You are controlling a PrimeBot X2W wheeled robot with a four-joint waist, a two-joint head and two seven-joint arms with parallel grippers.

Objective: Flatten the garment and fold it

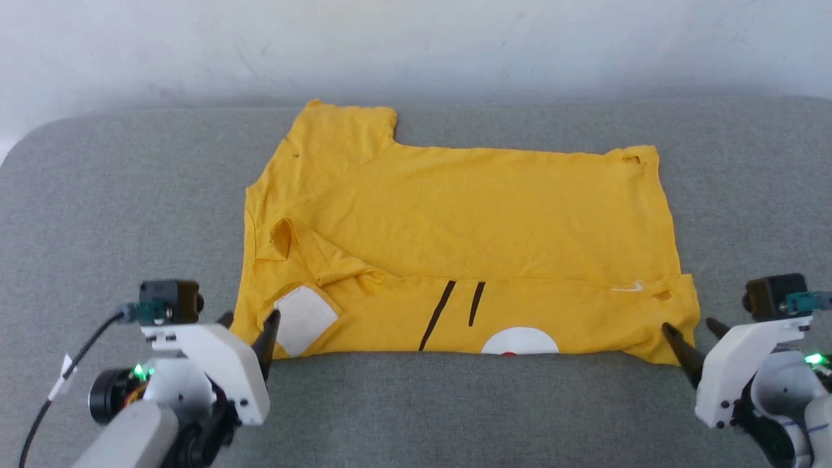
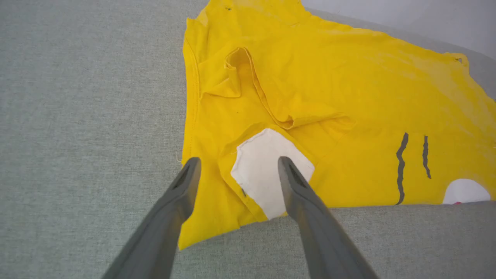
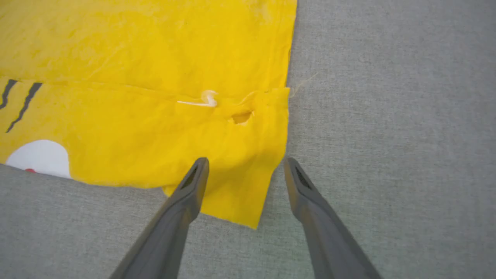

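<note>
The garment (image 1: 455, 214), a mustard-yellow T-shirt, lies spread on the grey table with a sleeve at the far left. Its near strip is folded over, showing a white patch (image 1: 302, 318), two black lines (image 1: 448, 312) and a white half-disc with a red dot (image 1: 520, 341). My left gripper (image 1: 250, 322) is open at the near left corner, its fingers either side of the white patch's edge (image 2: 263, 170). My right gripper (image 1: 689, 325) is open at the near right corner (image 3: 240, 193), one finger over the cloth and one over bare table. Neither holds anything. A crumpled fold (image 2: 248, 77) sits by the left edge.
The grey fabric-covered table (image 1: 97, 195) extends well past the shirt on the left, right and near sides, with a rounded far-left corner. A pale wall (image 1: 416, 39) stands behind it. A black cable (image 1: 65, 370) trails from my left wrist.
</note>
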